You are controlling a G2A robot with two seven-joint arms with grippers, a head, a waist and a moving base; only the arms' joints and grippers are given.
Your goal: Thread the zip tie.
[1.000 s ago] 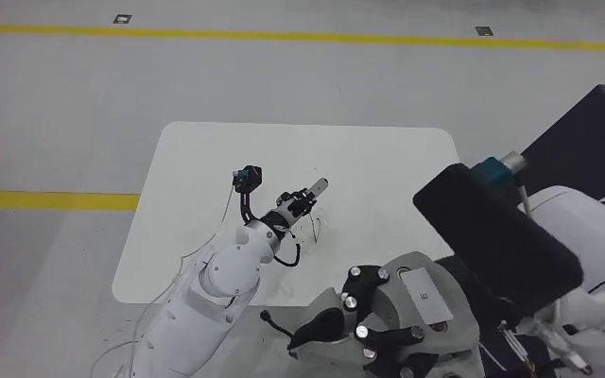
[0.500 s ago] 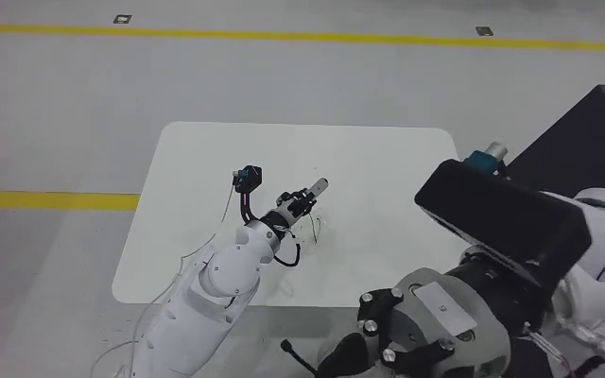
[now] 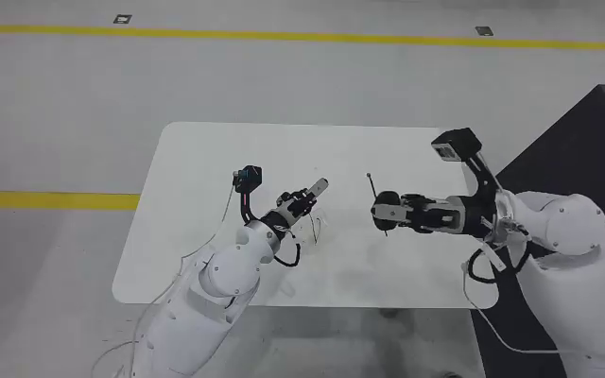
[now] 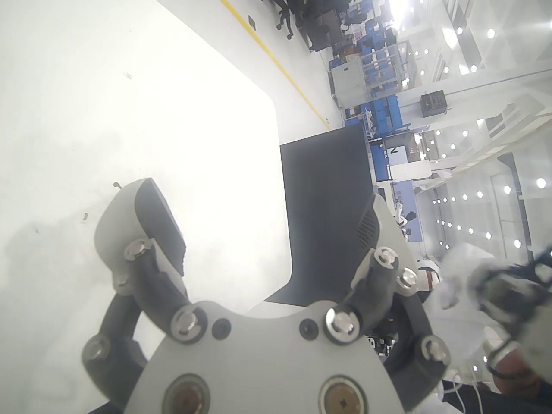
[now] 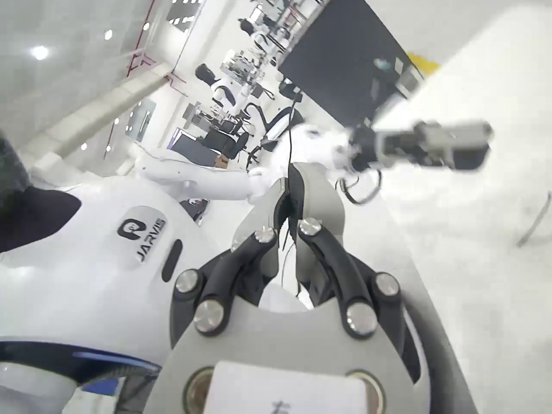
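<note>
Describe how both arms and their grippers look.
The left arm and right arm have white rounded shells, with black cables looping near the wrists. The left gripper and right gripper each have light grey fingers with dark pads, black linkages, silver screws and a grey base plate.

Swung out over the table (image 3: 397,151) with the right arm (image 3: 454,210).
Half a second ago looming close under the top camera at the near right corner; now stretched across the right half, wrist turned toward the left arm, with jaws clamped on the thin black zip tie (image 3: 371,182) carried along, well apart from the left jaws.
</note>
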